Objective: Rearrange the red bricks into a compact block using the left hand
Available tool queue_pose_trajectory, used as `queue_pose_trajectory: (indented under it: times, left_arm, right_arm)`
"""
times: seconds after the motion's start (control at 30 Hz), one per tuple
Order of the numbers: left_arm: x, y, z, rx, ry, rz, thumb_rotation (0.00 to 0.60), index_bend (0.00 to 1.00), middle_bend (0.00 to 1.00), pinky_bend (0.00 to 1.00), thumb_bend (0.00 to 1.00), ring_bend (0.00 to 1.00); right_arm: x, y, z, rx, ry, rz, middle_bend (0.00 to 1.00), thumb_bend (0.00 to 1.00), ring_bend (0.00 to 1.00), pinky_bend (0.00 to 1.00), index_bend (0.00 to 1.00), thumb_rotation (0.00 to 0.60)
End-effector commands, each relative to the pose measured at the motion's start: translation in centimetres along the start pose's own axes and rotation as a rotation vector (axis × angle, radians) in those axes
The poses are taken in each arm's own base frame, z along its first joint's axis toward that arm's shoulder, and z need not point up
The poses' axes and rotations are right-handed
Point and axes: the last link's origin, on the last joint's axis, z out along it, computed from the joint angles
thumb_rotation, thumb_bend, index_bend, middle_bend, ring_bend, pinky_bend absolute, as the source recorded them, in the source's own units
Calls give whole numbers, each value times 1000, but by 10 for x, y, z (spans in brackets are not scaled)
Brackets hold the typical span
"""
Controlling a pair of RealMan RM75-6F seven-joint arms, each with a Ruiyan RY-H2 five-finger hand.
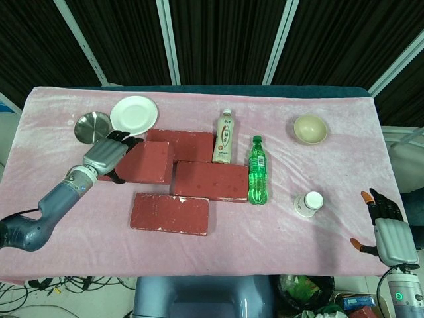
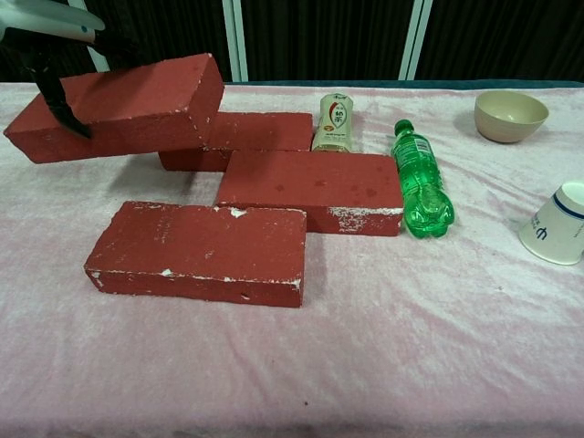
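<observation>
My left hand (image 1: 105, 156) grips one end of a red brick (image 1: 149, 162) and holds it in the air, left of the middle brick (image 1: 211, 181); in the chest view this lifted brick (image 2: 128, 108) hangs tilted above the cloth, hand (image 2: 50, 27) at its left end. A far brick (image 1: 182, 146) lies behind it, partly covered by it. The near brick (image 1: 170, 213) lies flat in front, its back right corner against the middle brick. My right hand (image 1: 387, 228) rests off the table's right front corner, fingers apart, holding nothing.
A white plate (image 1: 134, 114) and a metal dish (image 1: 91, 126) sit at the back left, close to the left hand. A tea bottle (image 1: 225, 136) and a lying green bottle (image 1: 257, 170) flank the bricks' right side. A bowl (image 1: 310, 128) and paper cup (image 1: 309, 203) stand right.
</observation>
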Motion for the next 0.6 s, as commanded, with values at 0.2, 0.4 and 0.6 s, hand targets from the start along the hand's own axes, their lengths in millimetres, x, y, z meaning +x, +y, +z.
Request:
queue_pose_trajectory:
  times: [0.2,0.4,0.6]
  left_arm:
    - [-15,-2,7,36,-69,27,600,204,240,0,199,0]
    - [-21,-5,10,65,-88,32,600,203,240,0,199,0]
    - [-27,-2,14,72,-98,45,600,203,240,0,199,0]
  right_arm:
    - [0,0,0,2,-1,1,0,42,0,78,0,600]
    - [0,0,0,1,-1,1,0,42,0,78,0,600]
    - [0,0,0,0,0,2,0,42,0,78,0,600]
